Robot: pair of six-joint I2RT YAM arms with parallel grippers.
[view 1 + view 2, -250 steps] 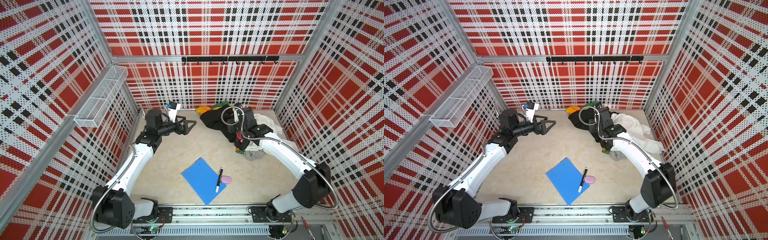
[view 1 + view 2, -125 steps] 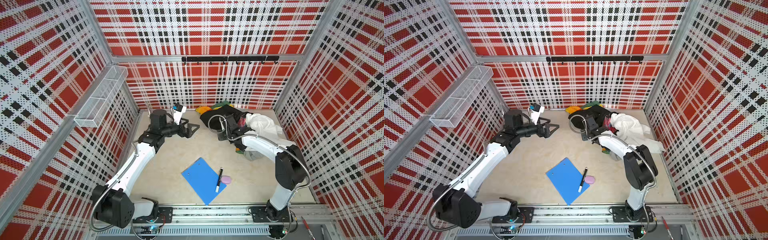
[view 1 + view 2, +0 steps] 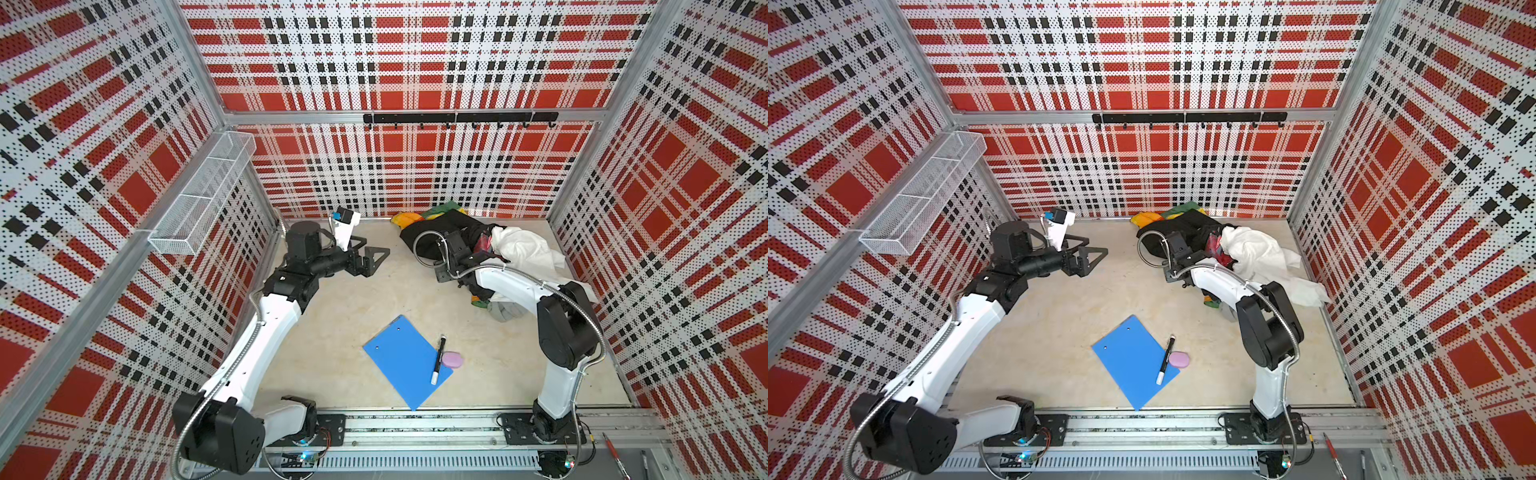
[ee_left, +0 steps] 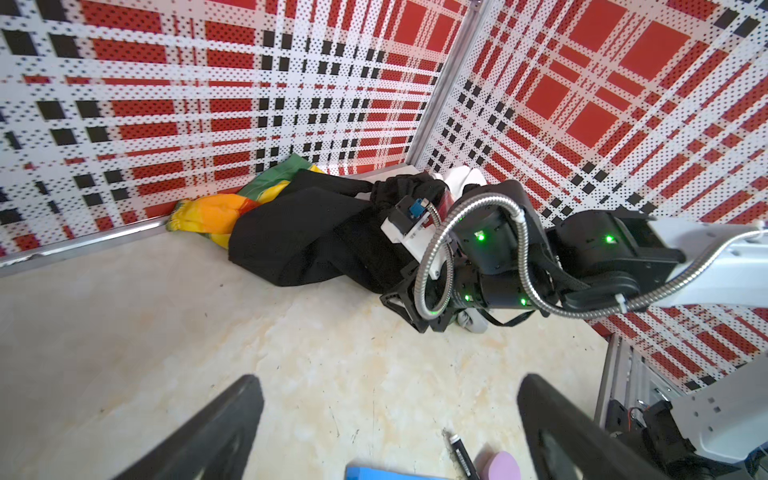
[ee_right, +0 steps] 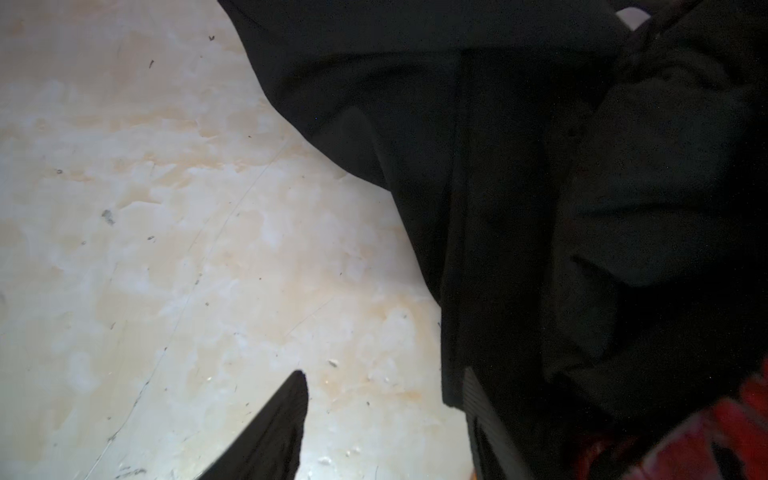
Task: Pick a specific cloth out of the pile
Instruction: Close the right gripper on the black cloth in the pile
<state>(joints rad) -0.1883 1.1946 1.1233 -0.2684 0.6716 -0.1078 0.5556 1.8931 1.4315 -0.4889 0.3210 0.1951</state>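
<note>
Plain black cloth [image 3: 432,224] on the left side of the pile [image 3: 523,251] by the far wall in both top views, right gripper [image 5: 384,374] low beside its edge, jaws partly apart with only bare table [image 5: 166,249] between, one finger at the cloth's edge, left gripper [image 4: 390,386] spread wide, empty, well apart above the table

Large plain black matte cloth [image 4: 299,237] lies crumpled by plaid perforated wall [image 4: 166,104]. Rainbow-striped cloth [image 4: 216,212] touches it, against wall. Right arm [image 4: 498,245] low at cloth's edge. Left gripper [image 4: 388,428] jaws wide apart above beige marbled tabletop [image 4: 166,324]. Blue clipboard [image 4: 368,473], black marker [image 4: 461,457], pink eraser [image 4: 503,465] partly visible.
</note>
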